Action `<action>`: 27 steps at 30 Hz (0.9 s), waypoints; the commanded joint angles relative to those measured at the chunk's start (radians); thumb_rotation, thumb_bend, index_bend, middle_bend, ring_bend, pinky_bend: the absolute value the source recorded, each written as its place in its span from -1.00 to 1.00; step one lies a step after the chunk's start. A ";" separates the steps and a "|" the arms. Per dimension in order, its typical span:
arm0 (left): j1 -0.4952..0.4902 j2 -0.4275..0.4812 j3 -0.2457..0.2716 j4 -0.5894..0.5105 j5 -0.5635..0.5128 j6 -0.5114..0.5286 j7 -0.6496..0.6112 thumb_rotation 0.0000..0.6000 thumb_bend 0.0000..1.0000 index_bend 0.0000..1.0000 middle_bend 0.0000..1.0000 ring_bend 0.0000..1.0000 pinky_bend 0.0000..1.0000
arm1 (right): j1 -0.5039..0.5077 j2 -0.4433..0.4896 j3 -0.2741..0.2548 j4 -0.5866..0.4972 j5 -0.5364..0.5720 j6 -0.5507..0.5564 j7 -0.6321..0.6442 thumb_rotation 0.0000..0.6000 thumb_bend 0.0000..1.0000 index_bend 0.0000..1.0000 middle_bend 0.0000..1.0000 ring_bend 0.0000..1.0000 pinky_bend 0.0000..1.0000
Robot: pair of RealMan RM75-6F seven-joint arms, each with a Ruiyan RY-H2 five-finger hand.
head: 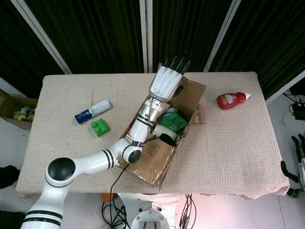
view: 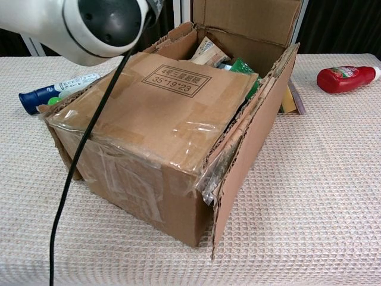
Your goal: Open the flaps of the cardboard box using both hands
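Note:
The cardboard box point(head: 148, 162) stands mid-table, with a green packet point(head: 171, 120) and other goods showing inside. My left hand point(head: 167, 81) reaches over it, fingers straight, and presses flat against the far flap point(head: 191, 95), which stands pushed back. In the chest view that far flap point(view: 247, 18) is upright, the near flap point(view: 166, 101) with its printed label still lies over the box point(view: 137, 179), and the right side flap point(view: 253, 143) hangs outward. The left arm's elbow point(view: 101, 24) fills the top left there. Dark parts of my right hand point(head: 298, 140) show at the right edge, off the table.
A red ketchup bottle point(head: 231, 99) lies at the far right of the table. A blue-and-white tube point(head: 93, 111) and a green block point(head: 99, 127) lie left of the box. A flat sponge-like pad point(head: 201, 113) sits by the box's right side. The arm's black cable point(view: 65, 196) hangs before the box.

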 commanded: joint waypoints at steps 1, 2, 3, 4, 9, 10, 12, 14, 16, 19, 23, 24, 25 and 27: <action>-0.084 -0.077 0.002 0.136 -0.001 -0.032 -0.033 0.69 -0.53 -0.88 -0.79 -0.83 -0.64 | -0.002 0.005 0.005 0.011 0.007 -0.001 0.019 1.00 -0.23 -1.00 -1.00 -1.00 -1.00; -0.103 -0.095 0.000 0.173 -0.007 -0.043 -0.041 0.69 -0.53 -0.88 -0.79 -0.83 -0.64 | -0.003 0.007 0.006 0.015 0.010 -0.001 0.025 1.00 -0.23 -1.00 -1.00 -1.00 -1.00; -0.116 -0.108 -0.002 0.200 -0.011 -0.051 -0.048 0.70 -0.54 -0.88 -0.79 -0.83 -0.64 | -0.004 0.008 0.006 0.017 0.011 -0.001 0.030 1.00 -0.23 -1.00 -1.00 -1.00 -1.00; -0.129 -0.121 -0.003 0.226 -0.013 -0.059 -0.055 0.70 -0.55 -0.88 -0.79 -0.83 -0.64 | -0.005 0.009 0.006 0.020 0.013 -0.002 0.036 1.00 -0.23 -1.00 -1.00 -1.00 -1.00; -0.174 -0.163 0.021 0.338 0.008 -0.083 -0.100 0.68 -0.57 -0.89 -0.79 -0.83 -0.64 | -0.007 0.008 0.007 0.039 0.022 -0.012 0.059 1.00 -0.23 -1.00 -1.00 -1.00 -1.00; -0.176 -0.165 0.026 0.350 0.011 -0.083 -0.107 0.69 -0.58 -0.89 -0.79 -0.83 -0.64 | -0.006 0.008 0.008 0.041 0.022 -0.014 0.062 1.00 -0.23 -1.00 -1.00 -1.00 -1.00; -0.171 -0.160 0.035 0.364 0.019 -0.078 -0.120 0.69 -0.58 -0.89 -0.79 -0.83 -0.64 | -0.005 0.008 0.008 0.043 0.020 -0.014 0.066 1.00 -0.23 -1.00 -1.00 -1.00 -1.00; -0.156 -0.146 0.041 0.354 0.021 -0.067 -0.124 0.70 -0.58 -0.89 -0.79 -0.83 -0.64 | -0.005 0.009 0.007 0.046 0.014 -0.010 0.067 1.00 -0.23 -1.00 -1.00 -1.00 -1.00; -0.120 -0.108 0.055 0.305 0.029 -0.041 -0.112 0.70 -0.55 -0.89 -0.79 -0.83 -0.64 | -0.004 0.009 0.007 0.049 0.007 -0.005 0.063 1.00 -0.23 -1.00 -1.00 -1.00 -1.00; -0.035 -0.009 0.089 0.160 0.046 0.008 -0.060 0.69 -0.47 -0.89 -0.79 -0.83 -0.64 | -0.002 0.010 0.007 0.048 -0.003 0.002 0.054 1.00 -0.23 -1.00 -1.00 -1.00 -1.00; 0.148 0.224 0.133 -0.234 -0.028 0.018 0.071 0.69 -0.45 -0.88 -0.79 -0.83 -0.63 | 0.007 0.013 0.007 0.028 -0.037 0.027 0.021 1.00 -0.22 -1.00 -1.00 -1.00 -1.00; 0.192 0.287 0.145 -0.333 -0.067 0.014 0.111 0.66 -0.47 -0.88 -0.79 -0.83 -0.63 | 0.010 0.013 0.007 0.021 -0.047 0.036 0.007 1.00 -0.22 -1.00 -1.00 -1.00 -1.00; 0.234 0.350 0.157 -0.426 -0.112 0.018 0.163 0.62 -0.50 -0.88 -0.79 -0.83 -0.63 | 0.013 0.013 0.008 0.015 -0.059 0.045 -0.007 1.00 -0.22 -1.00 -1.00 -1.00 -1.00; 0.318 0.488 0.185 -0.629 -0.206 0.041 0.245 0.43 -0.64 -0.88 -0.79 -0.83 -0.63 | 0.023 0.014 0.007 -0.004 -0.095 0.065 -0.036 1.00 -0.23 -1.00 -1.00 -1.00 -1.00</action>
